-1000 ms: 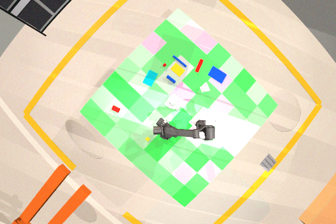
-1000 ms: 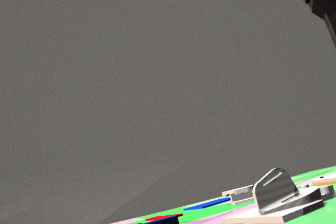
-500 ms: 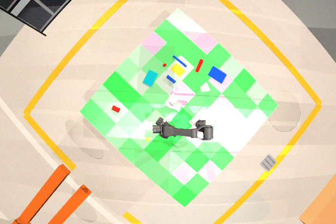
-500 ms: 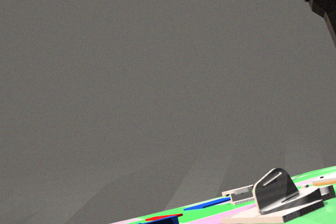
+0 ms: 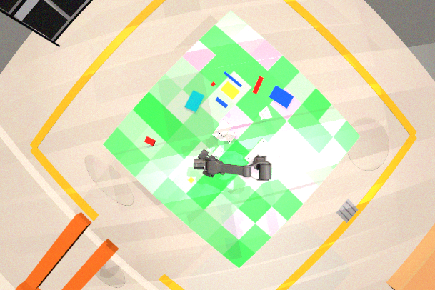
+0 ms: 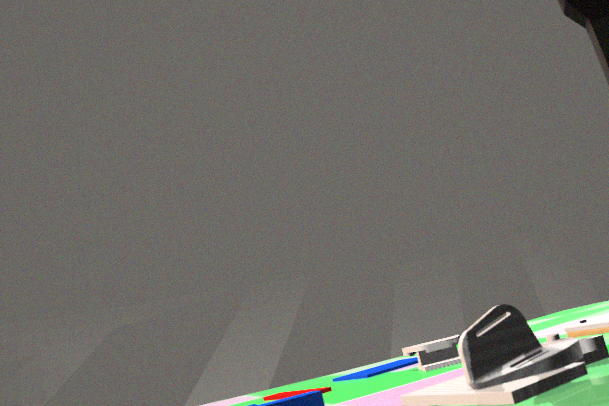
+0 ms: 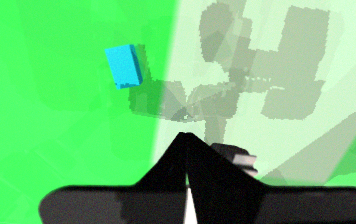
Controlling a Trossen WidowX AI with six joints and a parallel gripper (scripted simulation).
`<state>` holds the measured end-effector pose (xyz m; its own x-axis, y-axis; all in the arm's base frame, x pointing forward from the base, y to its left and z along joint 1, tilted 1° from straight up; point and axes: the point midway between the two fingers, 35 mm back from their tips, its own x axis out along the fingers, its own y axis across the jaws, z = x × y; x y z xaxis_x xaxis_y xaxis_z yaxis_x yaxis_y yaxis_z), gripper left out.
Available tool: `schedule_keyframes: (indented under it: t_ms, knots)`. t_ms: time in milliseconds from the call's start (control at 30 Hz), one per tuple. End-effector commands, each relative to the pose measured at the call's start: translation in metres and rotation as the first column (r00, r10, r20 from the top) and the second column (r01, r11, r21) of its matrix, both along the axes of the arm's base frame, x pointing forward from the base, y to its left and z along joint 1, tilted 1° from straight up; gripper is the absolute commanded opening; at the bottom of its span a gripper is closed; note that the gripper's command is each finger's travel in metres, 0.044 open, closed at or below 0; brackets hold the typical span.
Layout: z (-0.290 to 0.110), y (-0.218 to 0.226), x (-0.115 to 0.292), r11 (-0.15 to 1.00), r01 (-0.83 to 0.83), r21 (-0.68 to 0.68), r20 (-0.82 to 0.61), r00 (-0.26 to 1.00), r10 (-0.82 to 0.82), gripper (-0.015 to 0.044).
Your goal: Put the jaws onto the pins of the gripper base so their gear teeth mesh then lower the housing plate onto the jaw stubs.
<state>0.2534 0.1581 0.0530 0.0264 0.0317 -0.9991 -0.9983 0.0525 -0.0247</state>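
Note:
In the exterior view the pale gripper base (image 6: pixel 445 396) lies at the lower right, with one slotted jaw (image 6: pixel 505 345) on it, its finger upright. The top view shows them as a pale cluster (image 5: pixel 226 136) near the mat's middle. Another pale jaw (image 5: pixel 265 113) (image 6: pixel 437 353) lies apart on the mat. The flat pale housing plate (image 5: pixel 257 151) lies partly beside the arm. Whether teeth mesh cannot be made out. My gripper (image 7: pixel 184 138) is shut and empty above the mat. A small pale-and-grey part (image 7: pixel 245 160) shows just right of its fingers in the wrist view.
A small cyan block (image 7: pixel 122 67) is ahead left in the wrist view. A red block (image 5: pixel 150 141), a larger cyan block (image 5: pixel 194 101), a blue block (image 5: pixel 281 96), a red bar (image 5: pixel 258 85) and a yellow square (image 5: pixel 230 90) between blue bars lie on the mat.

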Motion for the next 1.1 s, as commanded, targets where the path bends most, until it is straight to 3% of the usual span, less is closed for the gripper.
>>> schedule_keyframes:
  t_ms: [0, 667, 867, 1000, 1067]
  knots:
    - [0.001, 0.0, 0.008, 1.0, -0.005, 0.0, 0.002, 1.0, 0.005, 0.0]
    - [0.005, -0.002, 0.031, 1.0, -0.004, -0.001, 0.004, 1.0, 0.004, 0.0]
    - [0.059, -0.004, 0.024, 1.0, 0.0, -0.001, 0.002, 1.0, 0.0, 0.0]
    - [0.061, -0.004, 0.024, 1.0, 0.0, -0.001, 0.002, 1.0, 0.0, 0.0]
    - [0.053, -0.003, 0.026, 1.0, 0.0, 0.003, 0.009, 1.0, 0.0, 0.0053]
